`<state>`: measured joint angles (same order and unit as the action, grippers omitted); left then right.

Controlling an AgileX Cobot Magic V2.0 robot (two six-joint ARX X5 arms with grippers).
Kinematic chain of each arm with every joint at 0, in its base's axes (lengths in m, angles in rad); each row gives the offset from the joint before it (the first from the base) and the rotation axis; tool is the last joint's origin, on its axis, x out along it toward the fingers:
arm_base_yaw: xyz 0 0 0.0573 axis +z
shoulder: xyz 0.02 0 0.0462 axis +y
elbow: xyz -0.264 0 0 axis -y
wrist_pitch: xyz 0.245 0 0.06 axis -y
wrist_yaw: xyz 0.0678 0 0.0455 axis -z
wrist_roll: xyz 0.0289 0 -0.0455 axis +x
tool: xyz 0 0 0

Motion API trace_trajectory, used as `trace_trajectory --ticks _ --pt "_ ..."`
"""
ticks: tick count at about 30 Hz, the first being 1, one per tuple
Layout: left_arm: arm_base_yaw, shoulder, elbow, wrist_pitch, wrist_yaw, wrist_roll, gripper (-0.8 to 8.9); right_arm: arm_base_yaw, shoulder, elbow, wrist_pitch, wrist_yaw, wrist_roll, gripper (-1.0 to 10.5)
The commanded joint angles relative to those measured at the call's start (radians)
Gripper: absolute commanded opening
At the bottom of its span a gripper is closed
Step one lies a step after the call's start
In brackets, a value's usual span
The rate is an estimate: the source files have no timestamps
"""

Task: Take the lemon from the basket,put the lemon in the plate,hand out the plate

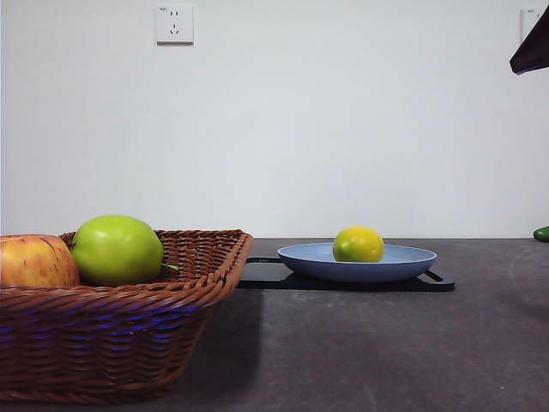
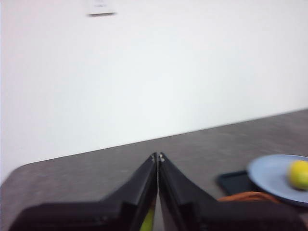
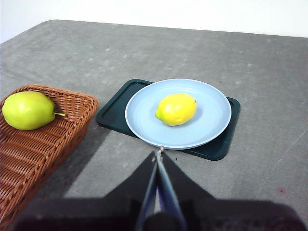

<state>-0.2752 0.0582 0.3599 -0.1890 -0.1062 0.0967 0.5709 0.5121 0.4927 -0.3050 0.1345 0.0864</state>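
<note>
now lemon point(image 3: 176, 109) lies on plate point(image 3: 211, 122), beyond right fingers point(image 3: 155, 166).

The lemon point(image 3: 176, 109) lies on its side in the middle of the light-blue plate point(image 3: 211, 125), which sits on a black tray point(image 3: 219, 148) on the grey worktop point(image 3: 269, 72). Beside the tray stands the wicker basket point(image 3: 33, 149) (a green apple point(image 3: 28, 110) inside it). The right gripper point(image 3: 159, 155) hangs high up, short of the plate and to its right, jaws pressed together, holding nothing.
</note>
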Motion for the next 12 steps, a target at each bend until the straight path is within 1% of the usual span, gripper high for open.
trace_trajectory --ticks 1,4,9,12 --pt "0.068 -0.051 -0.093 0.045 0.008 -0.003 0.08 0.006 0.003 0.012 0.013 0.003 0.008 0.1" --pt "0.114 -0.056 -0.186 0.076 0.003 -0.021 0.08 0.006 0.003 0.012 0.013 0.003 0.008 0.1" --pt "0.155 -0.056 -0.312 0.114 0.002 -0.056 0.08 0.006 0.003 0.012 0.013 0.003 0.008 0.1" --pt "0.166 -0.056 -0.355 0.109 0.002 -0.103 0.08 0.006 0.003 0.012 0.013 0.003 0.008 0.1"
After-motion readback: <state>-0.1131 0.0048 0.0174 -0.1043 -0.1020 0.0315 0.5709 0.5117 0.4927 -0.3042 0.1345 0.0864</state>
